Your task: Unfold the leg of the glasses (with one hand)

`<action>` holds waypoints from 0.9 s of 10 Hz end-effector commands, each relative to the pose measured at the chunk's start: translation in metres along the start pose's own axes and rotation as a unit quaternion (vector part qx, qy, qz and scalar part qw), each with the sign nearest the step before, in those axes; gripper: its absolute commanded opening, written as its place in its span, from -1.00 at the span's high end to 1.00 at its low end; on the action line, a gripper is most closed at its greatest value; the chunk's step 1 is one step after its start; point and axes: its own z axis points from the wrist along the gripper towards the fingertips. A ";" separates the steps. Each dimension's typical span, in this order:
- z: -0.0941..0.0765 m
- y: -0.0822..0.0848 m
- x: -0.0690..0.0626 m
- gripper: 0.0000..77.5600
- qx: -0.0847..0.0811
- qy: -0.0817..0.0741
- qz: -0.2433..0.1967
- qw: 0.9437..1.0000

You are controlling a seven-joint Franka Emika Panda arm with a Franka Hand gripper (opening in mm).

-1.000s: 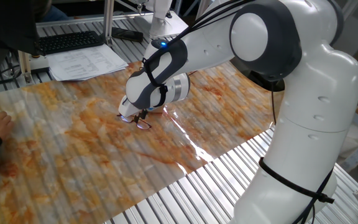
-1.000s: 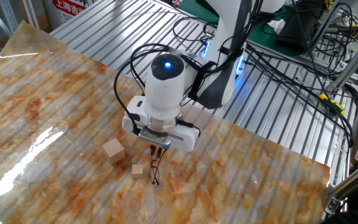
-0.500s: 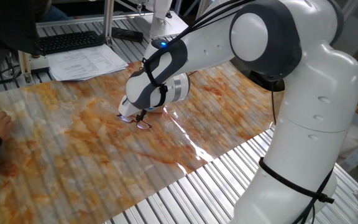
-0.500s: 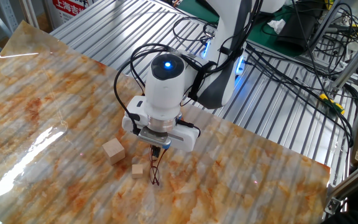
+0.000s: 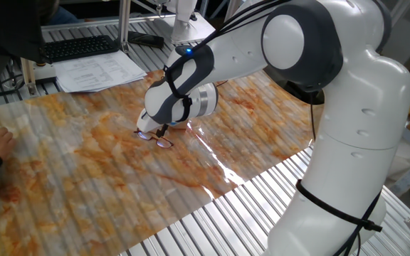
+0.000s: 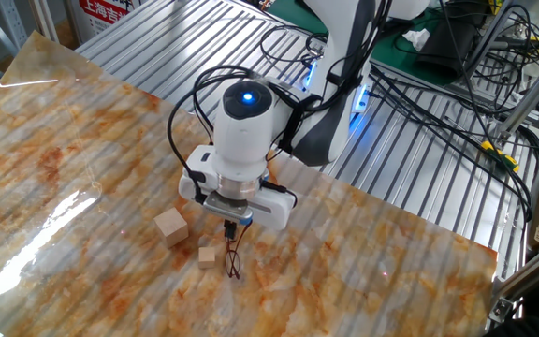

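One hand [image 6: 231, 225] low over the glasses [image 6: 233, 259] on the tabletop [image 6: 82, 168]

Glasses lie just beneath the fingertips; whether the fingers pinch the leg, I cannot tell; best swing it slowly about its hinge, frame kept flat.

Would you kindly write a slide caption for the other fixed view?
Franka arm's pincer lowered onto wire-framed glasses on the marbled table, beside two wooden cubes.

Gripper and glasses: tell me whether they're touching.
Cannot tell. In the other fixed view the gripper sits right over the glasses, its fingertips meeting the thin wire, but neither view shows contact or a gap plainly.
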 end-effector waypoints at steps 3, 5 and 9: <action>-0.001 -0.001 -0.004 0.97 -0.001 -0.001 0.008 1.000; 0.001 -0.001 -0.004 0.97 -0.001 -0.001 0.008 1.000; 0.003 -0.001 -0.004 0.97 0.001 -0.003 0.016 1.000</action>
